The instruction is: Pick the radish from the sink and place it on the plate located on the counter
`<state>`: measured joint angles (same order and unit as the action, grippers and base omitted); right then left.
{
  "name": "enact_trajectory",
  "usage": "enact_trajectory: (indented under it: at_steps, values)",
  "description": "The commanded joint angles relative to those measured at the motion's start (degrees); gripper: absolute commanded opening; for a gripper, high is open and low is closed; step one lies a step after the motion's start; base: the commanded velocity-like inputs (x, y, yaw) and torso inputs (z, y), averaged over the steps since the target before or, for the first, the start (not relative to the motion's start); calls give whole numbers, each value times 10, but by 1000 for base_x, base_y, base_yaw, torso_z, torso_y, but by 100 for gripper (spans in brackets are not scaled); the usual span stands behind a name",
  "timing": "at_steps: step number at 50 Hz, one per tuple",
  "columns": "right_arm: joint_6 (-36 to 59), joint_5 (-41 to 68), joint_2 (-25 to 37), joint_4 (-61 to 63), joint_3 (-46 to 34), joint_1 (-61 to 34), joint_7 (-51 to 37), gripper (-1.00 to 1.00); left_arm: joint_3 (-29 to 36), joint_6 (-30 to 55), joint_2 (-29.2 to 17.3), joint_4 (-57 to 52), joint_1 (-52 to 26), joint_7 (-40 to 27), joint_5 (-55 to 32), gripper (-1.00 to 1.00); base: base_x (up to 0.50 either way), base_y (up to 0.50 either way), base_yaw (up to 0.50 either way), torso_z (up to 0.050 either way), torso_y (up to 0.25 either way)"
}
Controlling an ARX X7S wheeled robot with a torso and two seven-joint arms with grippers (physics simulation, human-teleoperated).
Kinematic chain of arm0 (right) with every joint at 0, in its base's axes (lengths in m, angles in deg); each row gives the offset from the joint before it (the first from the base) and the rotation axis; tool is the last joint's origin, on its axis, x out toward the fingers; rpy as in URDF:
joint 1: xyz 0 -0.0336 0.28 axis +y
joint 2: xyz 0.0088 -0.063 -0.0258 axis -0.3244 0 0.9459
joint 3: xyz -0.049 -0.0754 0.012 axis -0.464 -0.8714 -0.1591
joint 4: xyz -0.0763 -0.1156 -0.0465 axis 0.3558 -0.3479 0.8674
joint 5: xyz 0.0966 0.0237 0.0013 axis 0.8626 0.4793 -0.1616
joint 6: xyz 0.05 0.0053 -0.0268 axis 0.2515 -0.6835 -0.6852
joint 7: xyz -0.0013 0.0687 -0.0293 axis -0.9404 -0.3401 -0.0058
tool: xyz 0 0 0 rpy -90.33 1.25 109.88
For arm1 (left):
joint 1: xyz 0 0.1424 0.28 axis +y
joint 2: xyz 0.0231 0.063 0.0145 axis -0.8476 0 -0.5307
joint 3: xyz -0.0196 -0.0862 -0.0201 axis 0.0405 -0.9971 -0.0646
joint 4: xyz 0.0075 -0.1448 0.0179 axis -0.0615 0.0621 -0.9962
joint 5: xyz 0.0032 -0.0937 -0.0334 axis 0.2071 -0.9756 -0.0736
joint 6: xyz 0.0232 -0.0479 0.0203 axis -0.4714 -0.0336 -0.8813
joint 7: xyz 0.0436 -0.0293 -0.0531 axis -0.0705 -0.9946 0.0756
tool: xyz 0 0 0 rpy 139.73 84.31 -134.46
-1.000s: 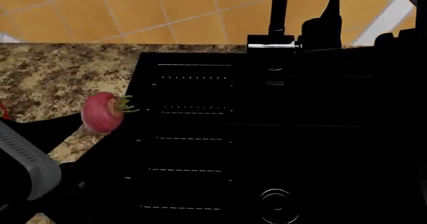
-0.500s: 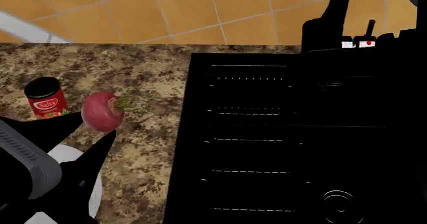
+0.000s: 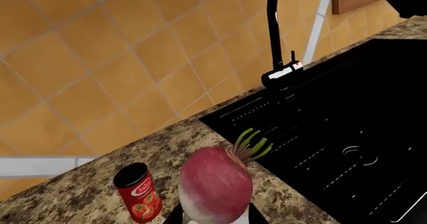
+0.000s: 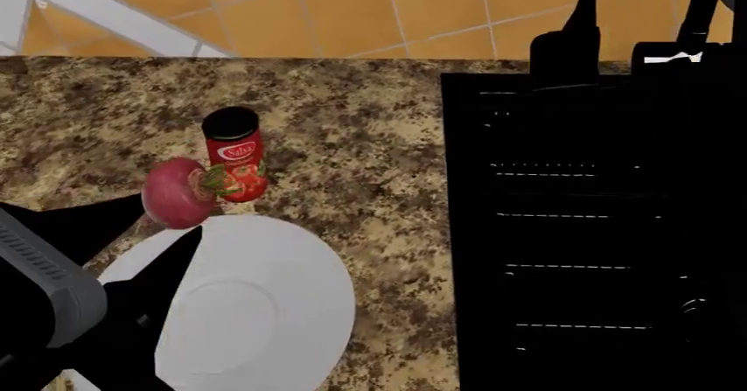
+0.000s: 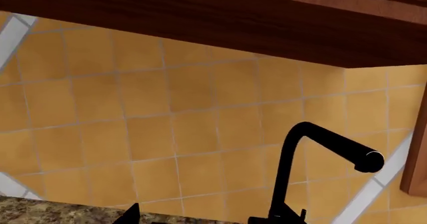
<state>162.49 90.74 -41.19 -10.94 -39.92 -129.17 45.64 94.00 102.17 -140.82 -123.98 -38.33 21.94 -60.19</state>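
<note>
Left pincer (image 4: 175, 220) clamped on radish (image 4: 178, 193), held above counter (image 4: 350, 129), at the far-left edge of plate (image 4: 268, 312). Salsa can (image 4: 237, 165) stands just behind the radish. Sink (image 4: 596, 233) well apart to the right, faucet (image 3: 277, 38) behind it. Right pincer (image 4: 580, 24) over the sink's back edge; can't tell whether its jaws are apart.

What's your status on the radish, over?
Left end effector shut on radish, above the counter at the plate rim. Right end effector over the sink's back edge. Salsa can stands just beyond the plate.
</note>
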Motion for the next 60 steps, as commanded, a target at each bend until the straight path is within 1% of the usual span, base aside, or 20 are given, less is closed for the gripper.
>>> enact_trajectory:
  at_steps: [1, 3, 17, 34, 35, 37, 39, 41, 44, 48, 53, 54, 55, 57, 60]
  values:
    - [-5, 1, -3, -9, -1, 1, -1, 100, -16, -33, 2, 3, 6, -2, -7, -100, -336, 453, 0, 0, 0]
    - [-4, 2, -4, -10, 1, 0, -1, 100, -15, -33, 4, 4, 6, -1, -7, -100, -326, 447, 0, 0, 0]
    - [-2, 12, -6, -7, 13, -1, 1, 100, -11, -22, 11, 14, 0, -15, -20, -100, -8, 1, 0, 0, 0]
    - [-2, 12, -6, -7, 13, -1, 1, 100, -11, -22, 11, 14, 0, -15, -20, -100, 0, 0, 0, 0, 0]
    - [4, -80, -28, -1, 2, -2, 69, 100, -611, 559, 334, 14, 203, -14, -59, -100, 0, 0, 0, 0, 0]
    - [5, -79, -28, -2, 2, -2, 69, 100, -585, 570, 326, 43, 192, -29, -72, -100, 0, 0, 0, 0, 0]
    - [4, -78, -27, -2, 3, -2, 70, 100, -554, 574, 317, 84, 176, -53, -104, -100, 0, 0, 0, 0, 0]
    - [5, -77, -27, -1, 4, -1, 70, 100, -535, 573, 308, 122, 163, -58, -122, -100, 0, 0, 0, 0, 0]
    - [4, -76, -27, -4, 6, 0, 71, 100, -524, 571, 304, 161, 149, -25, -111, -100, 0, 0, 0, 0, 0]
    - [2, -75, -26, -5, 5, 2, 71, 100, -497, 569, 293, 210, 132, 59, -34, -100, 0, 0, 0, 0, 0]
    - [6, -72, -25, -2, 8, 1, 71, 100, -446, 556, 289, 267, 116, 145, 29, -100, 0, 0, 0, 0, 0]
    - [6, -72, -25, -1, 8, 1, 71, 100, -436, 554, 287, 274, 112, 157, 41, -100, 0, 0, 0, 0, 0]
    - [6, -71, -25, -2, 7, 1, 71, 100, -429, 560, 289, 298, 92, 163, 43, -100, 0, 0, 0, 0, 0]
    - [5, -71, -24, -3, 6, 2, 70, 100, -417, 555, 288, 316, 86, 182, 54, -100, 0, 0, 0, 0, 0]
    - [7, -70, -23, -3, 6, 2, 70, 100, -386, 537, 284, 348, 83, 231, 89, -100, 0, 0, 0, 0, 0]
